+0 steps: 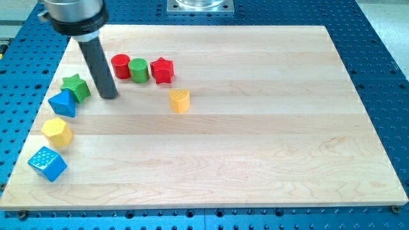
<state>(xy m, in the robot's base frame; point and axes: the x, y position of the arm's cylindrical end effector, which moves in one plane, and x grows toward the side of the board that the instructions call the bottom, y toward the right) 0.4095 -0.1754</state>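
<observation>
My tip (109,96) rests on the wooden board (255,140) at the view's upper left, touching no block. The green star (77,87) lies just to its left, with the blue triangular block (63,103) below that star. Up and to the right of the tip stand a red cylinder (121,66), a green cylinder (138,69) and a red star (162,70) in a row. A yellow heart-shaped block (179,100) sits further right of the tip.
A yellow hexagonal block (57,132) and a blue cube (48,163) lie near the board's left edge, lower down. A blue perforated table (377,64) surrounds the board. A metal mount (199,6) shows at the view's top.
</observation>
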